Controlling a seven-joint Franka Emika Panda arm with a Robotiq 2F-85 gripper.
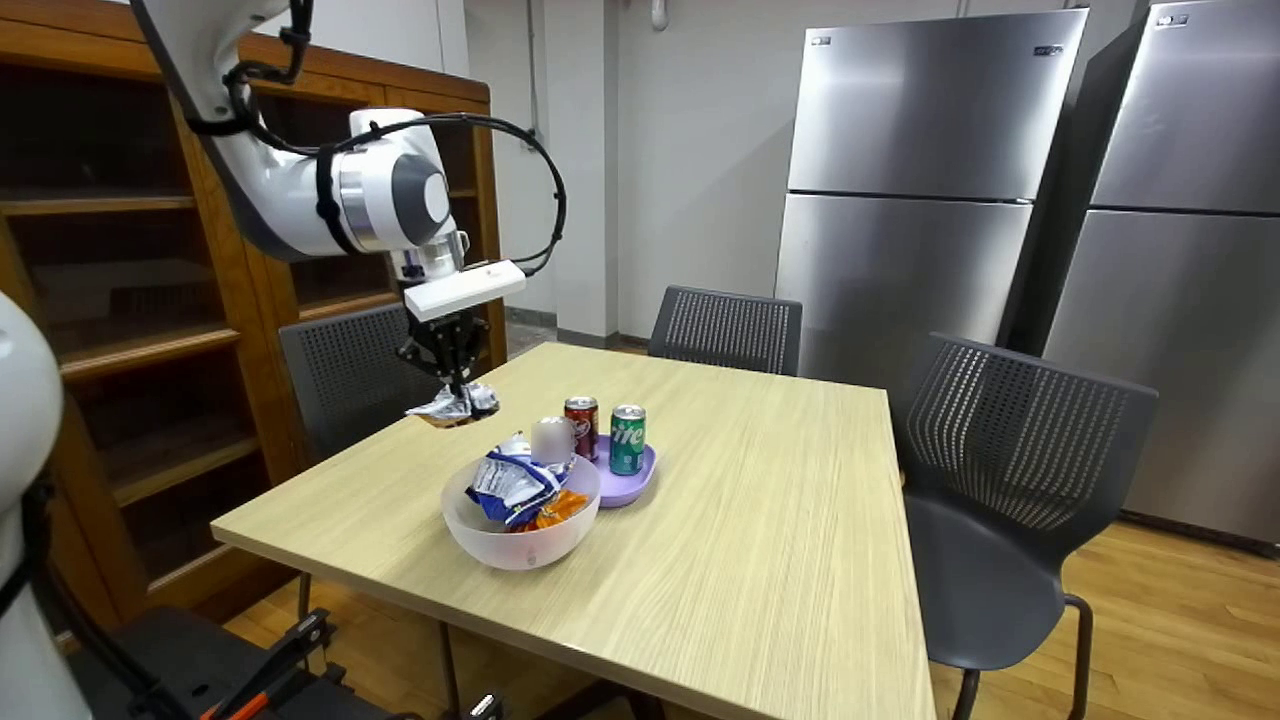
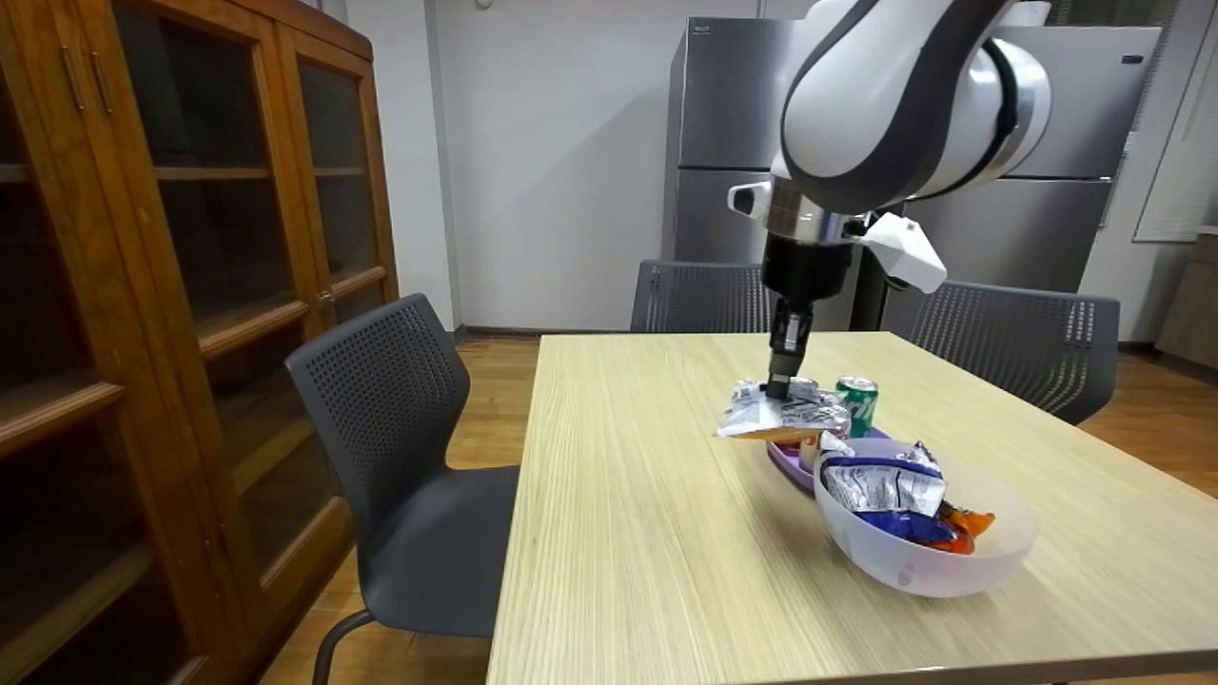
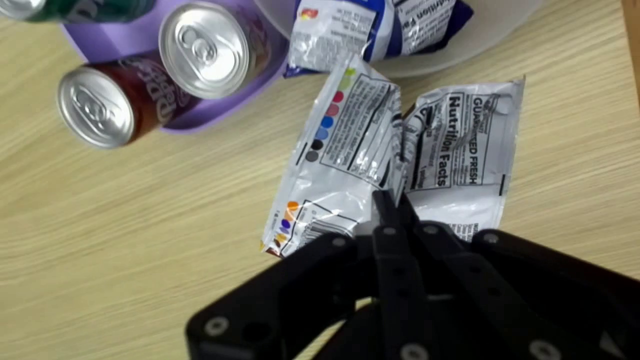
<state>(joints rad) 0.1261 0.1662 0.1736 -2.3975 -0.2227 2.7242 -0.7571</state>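
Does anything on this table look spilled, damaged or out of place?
Nothing looks spilled or knocked over: the cans stand upright. The one odd-looking thing is the bag in the gripper, buckled into a deep crease near its middle, apparently just because the closed fingers pinch it there.

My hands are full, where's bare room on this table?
Bare: tabletop between purple tray and the chair opposite the cabinet; also beyond the cans, toward the end chair. Crowded: around tray, bowl and the packet the gripper holds.

Silver bag [image 3: 362, 145] partly behind gripper [image 3: 395, 200]
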